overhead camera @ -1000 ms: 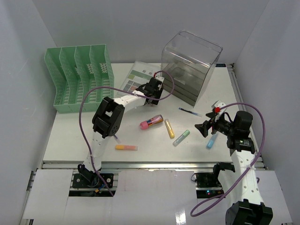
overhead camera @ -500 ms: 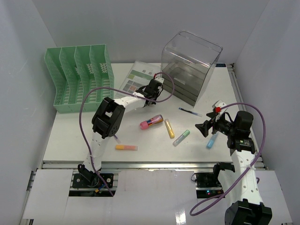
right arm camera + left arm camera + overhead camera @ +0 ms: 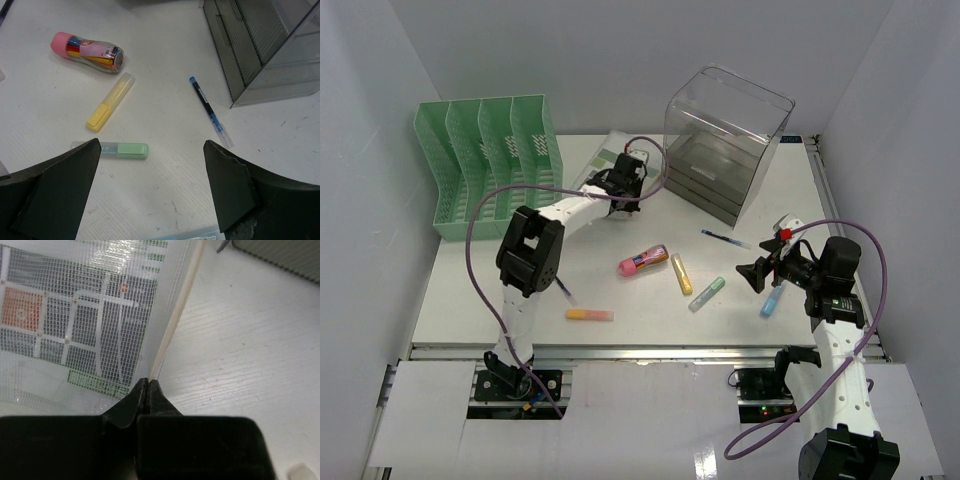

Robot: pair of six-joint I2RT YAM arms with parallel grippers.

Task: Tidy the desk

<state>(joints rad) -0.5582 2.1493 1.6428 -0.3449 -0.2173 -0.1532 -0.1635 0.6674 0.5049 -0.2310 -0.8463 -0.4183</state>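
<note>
And the left jaws pinched the mesh pouch point(image 3: 75, 325) by its edge, which ran straight ahead; the right jaws hung spread wide above the counter point(image 3: 650, 310), green highlighter point(image 3: 124, 149) just ahead between them

Top camera overlooks the whole desk point(image 3: 520, 290); left wrist hugs the mesh pouch point(image 3: 75, 315), right wrist shares the yellow highlighter point(image 3: 110, 108).

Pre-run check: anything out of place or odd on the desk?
Nothing spilled or damaged. Loose items lie scattered at mixed angles across the desk: marker tube, yellow highlighter, green highlighter, orange highlighter, blue pen, blue highlighter. Left gripper is shut on a mesh pouch's edge.
</note>
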